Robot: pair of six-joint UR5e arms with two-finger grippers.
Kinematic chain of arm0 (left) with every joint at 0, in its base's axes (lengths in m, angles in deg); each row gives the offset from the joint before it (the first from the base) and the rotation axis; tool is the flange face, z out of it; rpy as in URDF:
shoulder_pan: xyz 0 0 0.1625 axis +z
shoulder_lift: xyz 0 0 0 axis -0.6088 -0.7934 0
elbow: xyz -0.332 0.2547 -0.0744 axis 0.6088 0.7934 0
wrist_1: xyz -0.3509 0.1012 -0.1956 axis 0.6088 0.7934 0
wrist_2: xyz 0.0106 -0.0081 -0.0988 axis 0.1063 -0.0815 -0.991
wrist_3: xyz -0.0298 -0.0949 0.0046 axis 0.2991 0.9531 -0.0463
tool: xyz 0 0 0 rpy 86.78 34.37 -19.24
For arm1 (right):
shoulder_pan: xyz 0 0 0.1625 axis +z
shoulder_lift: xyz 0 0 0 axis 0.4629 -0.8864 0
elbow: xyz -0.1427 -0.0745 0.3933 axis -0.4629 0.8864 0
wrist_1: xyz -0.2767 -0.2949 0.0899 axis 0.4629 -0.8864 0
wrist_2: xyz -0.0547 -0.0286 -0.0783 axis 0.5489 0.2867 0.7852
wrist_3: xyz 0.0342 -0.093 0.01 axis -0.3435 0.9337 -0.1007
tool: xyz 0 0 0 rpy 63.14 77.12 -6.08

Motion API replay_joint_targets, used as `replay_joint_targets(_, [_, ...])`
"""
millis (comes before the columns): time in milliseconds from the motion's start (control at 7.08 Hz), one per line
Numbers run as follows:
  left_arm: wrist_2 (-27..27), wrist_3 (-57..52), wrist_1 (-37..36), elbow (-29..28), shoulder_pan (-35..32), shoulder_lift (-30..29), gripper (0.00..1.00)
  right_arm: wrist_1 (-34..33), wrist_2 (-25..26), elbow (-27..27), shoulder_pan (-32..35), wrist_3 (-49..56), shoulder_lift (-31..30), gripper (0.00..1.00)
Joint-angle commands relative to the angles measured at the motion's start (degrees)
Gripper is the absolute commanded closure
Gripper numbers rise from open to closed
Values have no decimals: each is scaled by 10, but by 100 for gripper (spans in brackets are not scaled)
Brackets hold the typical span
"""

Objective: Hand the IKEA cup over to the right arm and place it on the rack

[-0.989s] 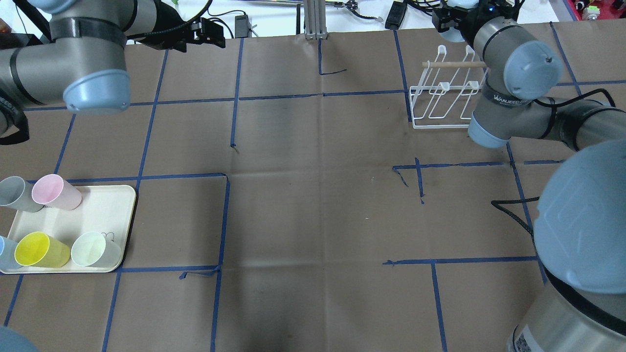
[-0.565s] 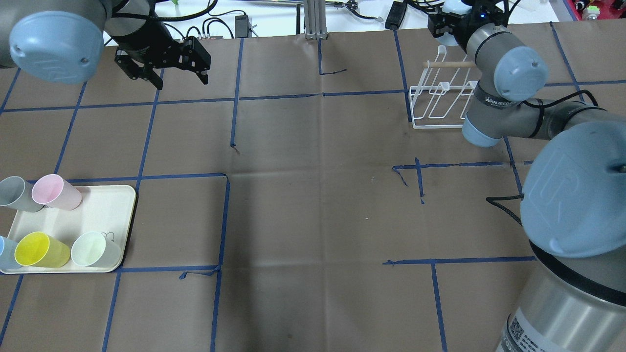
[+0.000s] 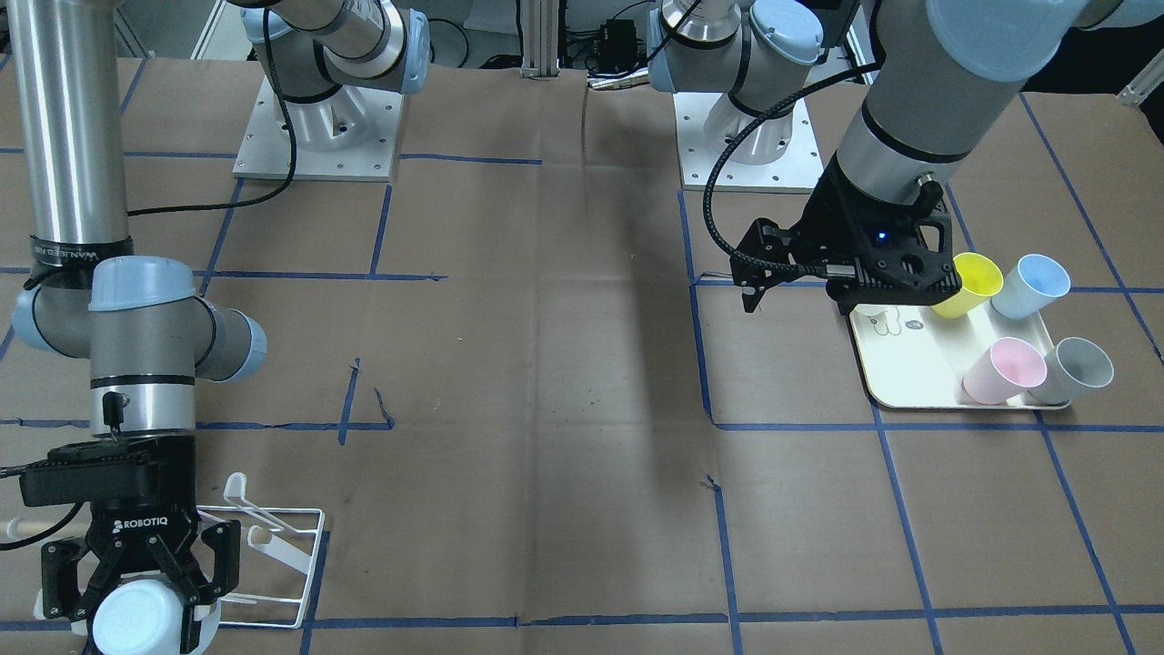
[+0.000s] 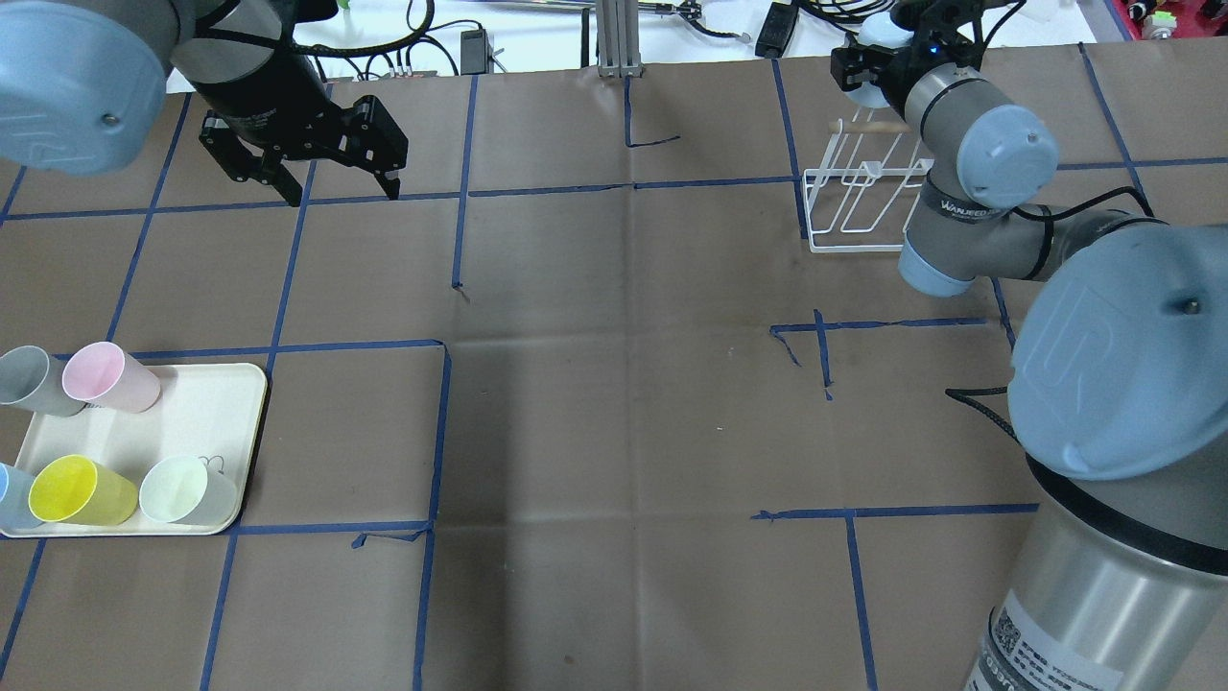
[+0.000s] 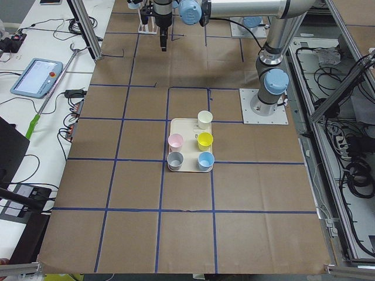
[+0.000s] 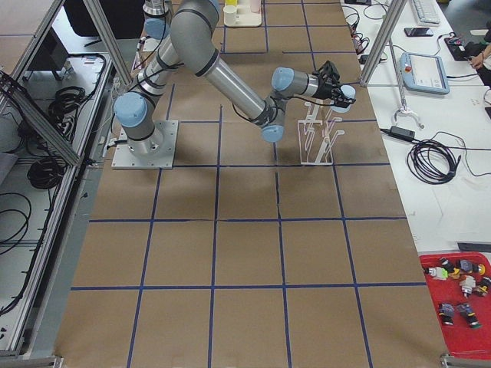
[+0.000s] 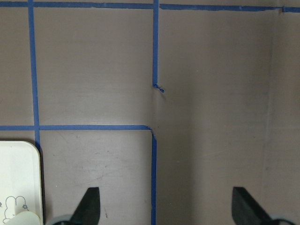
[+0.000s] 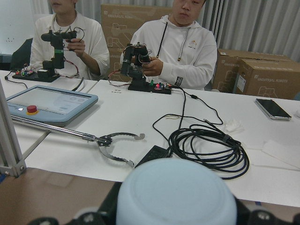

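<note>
Now the cup is with the right end effector, fingers clamped on its sides out at the far edge of the bench, at the far end of the rack. So the hand-over looks done and we're into the placing. The cup is carried upside down, a little tilted, with what looks like its closed bottom turned up. My read is that this lines the open mouth up to slide over one of the upturned prongs, though the mouth itself is hidden. It is at the rack, over one of its far prongs, and every other prong I can see is bare. Over on the other side, the left end effector hovers above bare bench with its fingers spread wide and nothing between them, the corner of the tray just inside its wrist view. I'd judge it sits well apart from the rack to keep out of the placing, and near the other cups standing on that tray. Next call: bring the mouth squarely down over the prong, because a skewed approach could snag the wire.
</note>
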Motion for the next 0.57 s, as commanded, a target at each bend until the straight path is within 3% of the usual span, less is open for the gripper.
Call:
replay_joint_targets(0, [1, -9, -1, 48, -7, 34, 1, 1, 0, -3, 1, -3, 1, 72])
replay_joint_targets(141, [2, -21, -8, 82, -5, 54, 1, 1, 0, -3, 1, -2, 0, 45])
replay_joint_targets(283, [2, -24, -9, 106, 7, 69, 1, 1, -1, -2, 1, -13, 0, 2])
replay_joint_targets(424, [4, -29, -7, 121, 36, 79, 1, 1, -2, -3, 1, -38, 0, 0])
